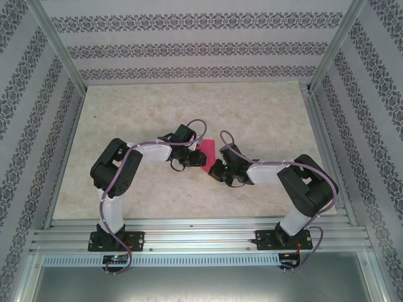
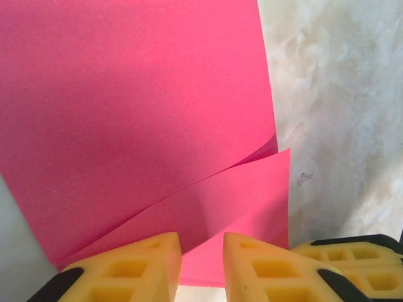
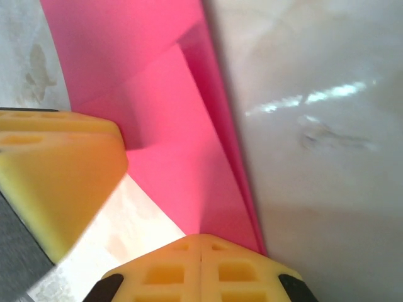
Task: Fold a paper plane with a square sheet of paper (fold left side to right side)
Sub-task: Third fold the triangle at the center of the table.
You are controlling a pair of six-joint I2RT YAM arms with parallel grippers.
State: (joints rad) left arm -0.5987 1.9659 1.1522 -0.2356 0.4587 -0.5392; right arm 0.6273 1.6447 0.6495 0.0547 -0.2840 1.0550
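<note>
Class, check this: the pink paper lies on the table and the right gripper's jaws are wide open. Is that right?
No: the right gripper is shut tight, as the right wrist view shows. The pink paper does lie on the table.

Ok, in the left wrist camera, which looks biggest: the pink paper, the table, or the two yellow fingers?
1. The pink paper, covering most of the view.
2. The table, a strip on the right.
3. The two yellow fingers, alike, so unranked; nearness to the camera enlarges them.

You see the square sheet of paper [image 1: 206, 153] lying on the table [image 1: 126, 119], the left gripper [image 2: 202, 267] at its left and the right gripper [image 3: 200, 270] at its near right corner.
</note>
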